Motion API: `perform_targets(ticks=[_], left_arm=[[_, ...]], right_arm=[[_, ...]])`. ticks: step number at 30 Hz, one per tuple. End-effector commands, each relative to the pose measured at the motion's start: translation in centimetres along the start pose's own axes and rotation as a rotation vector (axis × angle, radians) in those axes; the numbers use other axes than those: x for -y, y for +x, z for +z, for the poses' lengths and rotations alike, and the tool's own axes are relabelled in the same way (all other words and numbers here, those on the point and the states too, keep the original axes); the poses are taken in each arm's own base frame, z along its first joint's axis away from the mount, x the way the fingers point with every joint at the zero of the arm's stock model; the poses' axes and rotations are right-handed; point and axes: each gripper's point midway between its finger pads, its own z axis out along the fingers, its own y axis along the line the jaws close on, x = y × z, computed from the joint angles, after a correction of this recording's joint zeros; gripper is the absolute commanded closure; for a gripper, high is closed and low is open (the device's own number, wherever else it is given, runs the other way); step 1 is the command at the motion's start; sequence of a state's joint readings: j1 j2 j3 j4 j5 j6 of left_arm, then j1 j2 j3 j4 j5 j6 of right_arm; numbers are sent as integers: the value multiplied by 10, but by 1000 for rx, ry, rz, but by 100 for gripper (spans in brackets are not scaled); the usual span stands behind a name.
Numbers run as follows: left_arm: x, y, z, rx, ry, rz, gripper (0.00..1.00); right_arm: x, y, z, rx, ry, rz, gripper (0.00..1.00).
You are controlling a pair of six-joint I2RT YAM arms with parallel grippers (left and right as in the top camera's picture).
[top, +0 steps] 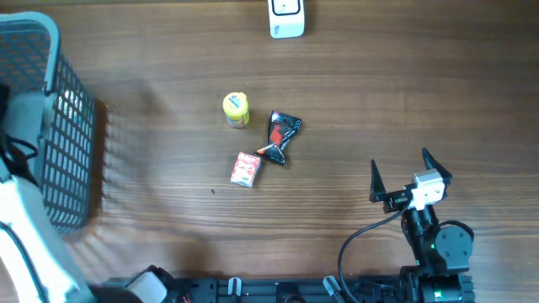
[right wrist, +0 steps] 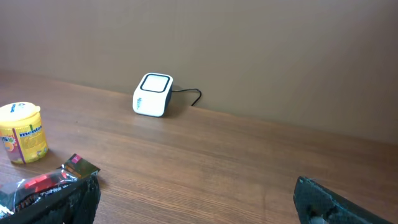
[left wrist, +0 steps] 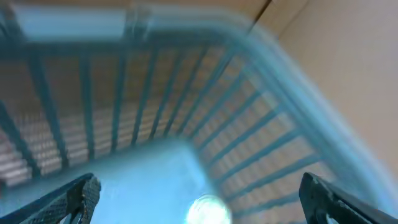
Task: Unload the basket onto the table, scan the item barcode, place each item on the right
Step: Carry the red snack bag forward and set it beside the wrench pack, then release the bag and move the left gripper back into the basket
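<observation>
Three small items lie mid-table: a yellow tub (top: 237, 110), a black snack packet (top: 281, 136) and a small red box (top: 246, 168). No barcode shows on any of them. The white scanner (top: 286, 18) stands at the far edge, also seen as the scanner (right wrist: 152, 95) in the right wrist view. My right gripper (top: 399, 157) is open and empty, to the right of the items and apart from them; its view shows the tub (right wrist: 22, 132) and packet (right wrist: 50, 183) at the left. My left gripper (left wrist: 199, 202) is open and empty, over the blue basket (left wrist: 261, 124).
The blue mesh basket (top: 59, 126) stands at the table's left edge, with the left arm (top: 21, 194) reaching over it. A dark cable (right wrist: 189, 96) runs from the scanner along the back wall.
</observation>
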State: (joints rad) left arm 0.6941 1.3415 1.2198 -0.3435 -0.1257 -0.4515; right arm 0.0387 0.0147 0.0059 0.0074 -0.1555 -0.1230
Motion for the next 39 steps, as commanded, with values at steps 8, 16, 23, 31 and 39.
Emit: perform_targets(ticks=[8, 16, 23, 31, 39], left_arm=[[7, 62, 73, -303, 128, -75, 0], [3, 97, 102, -398, 144, -69, 0], [7, 134, 122, -502, 202, -33, 0], [43, 159, 122, -513, 299, 122, 0], [37, 180, 137, -524, 239, 147, 0]], right_arm=[[1, -1, 0, 6, 7, 17, 0], [1, -1, 0, 6, 7, 17, 0], [1, -1, 0, 6, 7, 17, 0], [1, -1, 0, 6, 7, 17, 0], [1, -1, 0, 6, 7, 17, 0]])
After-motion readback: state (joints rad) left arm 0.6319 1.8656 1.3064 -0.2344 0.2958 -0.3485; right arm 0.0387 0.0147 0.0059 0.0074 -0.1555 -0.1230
